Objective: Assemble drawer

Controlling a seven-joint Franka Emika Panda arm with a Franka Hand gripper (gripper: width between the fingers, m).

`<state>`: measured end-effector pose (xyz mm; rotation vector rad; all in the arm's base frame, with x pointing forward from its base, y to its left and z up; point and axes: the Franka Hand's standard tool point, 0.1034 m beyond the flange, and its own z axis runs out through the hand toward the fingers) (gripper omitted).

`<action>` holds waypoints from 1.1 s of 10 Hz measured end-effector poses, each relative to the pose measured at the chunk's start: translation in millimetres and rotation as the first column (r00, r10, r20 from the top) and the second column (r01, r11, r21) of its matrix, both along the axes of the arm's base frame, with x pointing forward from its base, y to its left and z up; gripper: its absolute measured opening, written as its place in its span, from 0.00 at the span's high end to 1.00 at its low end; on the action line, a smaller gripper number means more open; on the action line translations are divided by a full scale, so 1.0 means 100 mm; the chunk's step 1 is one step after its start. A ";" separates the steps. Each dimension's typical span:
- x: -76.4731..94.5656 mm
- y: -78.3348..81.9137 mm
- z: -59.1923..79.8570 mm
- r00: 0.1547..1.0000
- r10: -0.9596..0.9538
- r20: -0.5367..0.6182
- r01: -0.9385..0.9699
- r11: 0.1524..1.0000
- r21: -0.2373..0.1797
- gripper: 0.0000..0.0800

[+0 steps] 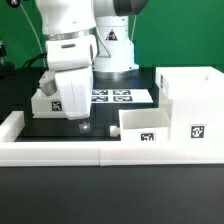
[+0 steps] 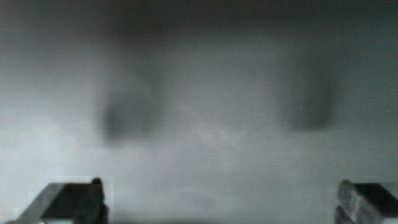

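The white drawer casing point(image 1: 188, 98) stands at the exterior view's right, with a square tag on its front. One small open-top tray point(image 1: 138, 124) with a tag sits just left of it. A second tagged tray point(image 1: 44, 99) sits at the left, partly hidden behind the arm. My gripper point(image 1: 82, 126) points down, low over the black table between the two trays and touching neither. In the wrist view my gripper point(image 2: 221, 205) is open. Its dark fingertips point(image 2: 71, 200) stand wide apart over a blurred grey surface, with nothing between them.
The marker board point(image 1: 118, 96) lies flat behind the gripper, near the arm's base. A long low white border rail point(image 1: 100, 152) runs along the front and turns up the left side point(image 1: 10, 126).
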<state>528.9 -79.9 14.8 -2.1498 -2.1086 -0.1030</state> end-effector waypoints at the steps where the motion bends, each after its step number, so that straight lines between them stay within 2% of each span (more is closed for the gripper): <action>1: -0.03 0.00 -0.05 1.000 -0.001 -0.014 0.002 0.999 0.032 0.19; 5: 0.02 0.25 -0.08 0.999 -0.027 -0.024 0.028 0.999 0.040 0.19; 7: 0.10 0.41 -0.04 0.998 -0.054 -0.020 0.055 0.997 0.047 0.19; 11: 0.14 0.57 -0.01 0.997 -0.080 -0.020 0.081 0.995 0.056 0.19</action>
